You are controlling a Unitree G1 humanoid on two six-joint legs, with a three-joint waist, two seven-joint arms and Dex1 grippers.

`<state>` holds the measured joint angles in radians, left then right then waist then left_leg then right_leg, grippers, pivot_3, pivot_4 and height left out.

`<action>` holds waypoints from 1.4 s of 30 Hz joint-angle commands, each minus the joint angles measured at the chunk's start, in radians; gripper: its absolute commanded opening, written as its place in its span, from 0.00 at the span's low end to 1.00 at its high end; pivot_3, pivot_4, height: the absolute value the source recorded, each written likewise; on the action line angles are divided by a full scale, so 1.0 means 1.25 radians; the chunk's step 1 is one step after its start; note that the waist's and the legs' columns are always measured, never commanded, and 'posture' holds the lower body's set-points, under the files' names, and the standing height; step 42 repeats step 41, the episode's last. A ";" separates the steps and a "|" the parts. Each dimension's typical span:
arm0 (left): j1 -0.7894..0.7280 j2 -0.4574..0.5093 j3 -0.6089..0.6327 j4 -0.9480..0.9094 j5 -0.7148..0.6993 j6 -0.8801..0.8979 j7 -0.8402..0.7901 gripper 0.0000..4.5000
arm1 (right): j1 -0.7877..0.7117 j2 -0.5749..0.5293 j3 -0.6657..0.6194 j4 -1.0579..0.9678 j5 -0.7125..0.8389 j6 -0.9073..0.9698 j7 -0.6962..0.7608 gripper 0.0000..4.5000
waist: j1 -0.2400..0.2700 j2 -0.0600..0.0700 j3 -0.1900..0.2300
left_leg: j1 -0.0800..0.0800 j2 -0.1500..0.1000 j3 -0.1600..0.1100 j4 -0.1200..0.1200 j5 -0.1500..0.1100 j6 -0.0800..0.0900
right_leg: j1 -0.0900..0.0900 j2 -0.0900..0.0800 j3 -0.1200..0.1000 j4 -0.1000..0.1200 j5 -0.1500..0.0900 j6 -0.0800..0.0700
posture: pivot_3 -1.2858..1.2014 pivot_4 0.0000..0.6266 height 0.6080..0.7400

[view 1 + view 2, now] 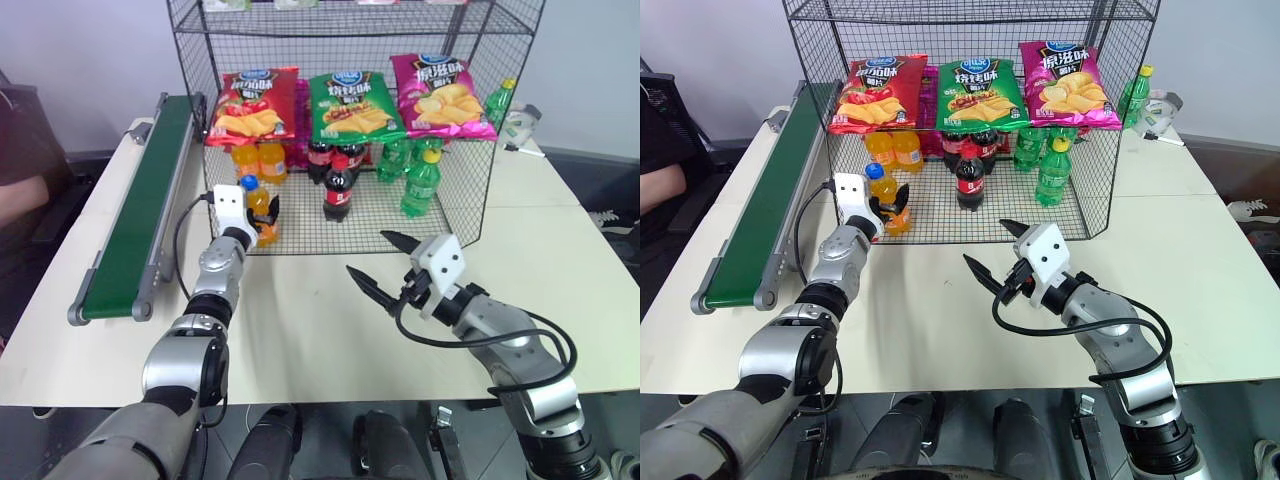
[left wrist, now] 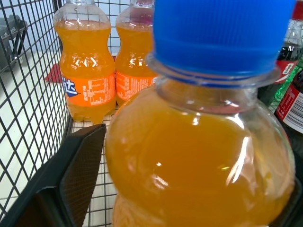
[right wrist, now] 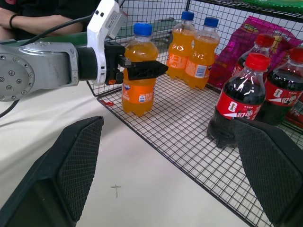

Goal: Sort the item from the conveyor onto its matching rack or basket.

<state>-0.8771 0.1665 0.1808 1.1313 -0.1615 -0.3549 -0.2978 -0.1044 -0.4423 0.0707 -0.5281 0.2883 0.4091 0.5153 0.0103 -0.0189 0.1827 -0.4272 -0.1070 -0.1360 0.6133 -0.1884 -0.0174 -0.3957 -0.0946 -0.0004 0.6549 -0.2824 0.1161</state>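
Orange soda bottle (image 3: 138,75) stands on the wire rack (image 1: 440,215) floor: release step.
Left gripper (image 1: 262,212) jaws apart around it, right gripper (image 1: 385,265) jaws apart, empty; next, back straight out.

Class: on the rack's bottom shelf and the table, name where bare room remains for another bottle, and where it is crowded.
Free: the mesh shelf front right, right of the front cola bottle; the table before the rack. Crowded: the shelf's back row of bottles; the front-left corner, with the orange soda bottle and left gripper.

You're looking at a lab mock-up of a shop: white worktop (image 1: 300,330), small conveyor (image 1: 140,200), and a wire rack (image 1: 460,190) stocked with chip bags (image 1: 352,105) and soda bottles (image 1: 338,185).
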 commanded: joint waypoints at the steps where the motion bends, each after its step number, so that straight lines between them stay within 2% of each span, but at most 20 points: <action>1: 0.002 0.007 0.008 -0.051 -0.009 -0.005 -0.026 0.99 | -0.010 0.001 -0.009 -0.028 0.008 -0.005 0.001 1.00 | 0.000 0.000 0.000 | 0.000 0.000 0.000 0.000 0.000 0.000 | 0.000 0.000 0.000 0.000 0.000 0.000 | 0.52 0.24 1.00; 6: 0.043 0.008 0.007 -0.125 -0.020 0.013 -0.046 0.99 | -0.006 0.001 -0.010 -0.027 0.007 -0.008 0.003 1.00 | -0.001 0.000 0.000 | 0.000 0.000 0.000 0.000 0.000 0.000 | 0.000 0.000 0.000 0.000 0.000 0.000 | 0.52 0.24 1.00; 12: 0.138 0.022 -0.007 -0.295 -0.013 0.060 -0.038 0.99 | -0.004 0.001 -0.008 -0.025 0.008 -0.013 0.007 1.00 | -0.003 0.000 0.000 | 0.000 0.000 0.000 0.000 0.000 0.000 | 0.000 0.000 0.000 0.000 0.000 0.000 | 0.52 0.24 1.00; 18: 0.239 0.034 -0.014 -0.531 -0.025 0.167 -0.021 0.99 | -0.006 0.003 -0.005 -0.019 0.010 -0.014 0.016 1.00 | -0.004 0.000 0.000 | 0.000 0.000 0.000 0.000 0.000 0.000 | 0.000 0.000 0.001 0.000 0.000 0.000 | 0.52 0.24 1.00; 22: 0.316 0.056 -0.022 -0.687 -0.048 0.267 -0.055 0.99 | -0.008 0.003 -0.007 -0.012 0.009 -0.017 0.022 1.00 | -0.004 0.001 0.000 | 0.000 0.000 0.000 0.000 0.000 0.000 | 0.000 0.000 0.001 0.001 0.000 0.000 | 0.52 0.24 1.00; 28: 0.424 0.146 -0.006 -0.914 -0.133 0.452 -0.136 0.99 | -0.009 0.001 -0.012 -0.005 0.010 -0.022 0.031 1.00 | -0.004 0.001 0.000 | 0.000 0.001 0.000 0.000 0.000 0.000 | 0.000 -0.001 0.001 0.001 0.000 0.000 | 0.52 0.24 1.00; 32: 0.489 0.251 0.051 -1.037 -0.226 0.574 -0.202 0.99 | -0.006 0.000 -0.013 -0.001 0.010 -0.025 0.037 1.00 | -0.005 0.001 -0.001 | 0.001 0.001 0.000 -0.001 0.000 0.000 | 0.000 -0.001 0.001 0.000 0.000 -0.001 | 0.52 0.24 1.00; 38: 0.553 0.355 0.129 -1.107 -0.294 0.674 -0.236 0.99 | -0.005 0.000 -0.013 0.002 0.011 -0.030 0.045 1.00 | -0.002 0.001 -0.001 | 0.001 0.001 0.000 -0.001 0.000 0.000 | -0.002 -0.001 0.001 0.000 0.000 -0.001 | 0.52 0.24 1.00; 42: 0.587 0.377 0.154 -1.127 -0.316 0.691 -0.253 0.99 | -0.005 0.000 -0.012 0.004 0.011 -0.031 0.050 1.00 | 0.000 0.001 -0.001 | 0.001 0.001 0.000 -0.001 0.000 0.000 | -0.003 -0.002 0.002 0.000 -0.001 -0.003 | 0.52 0.24 1.00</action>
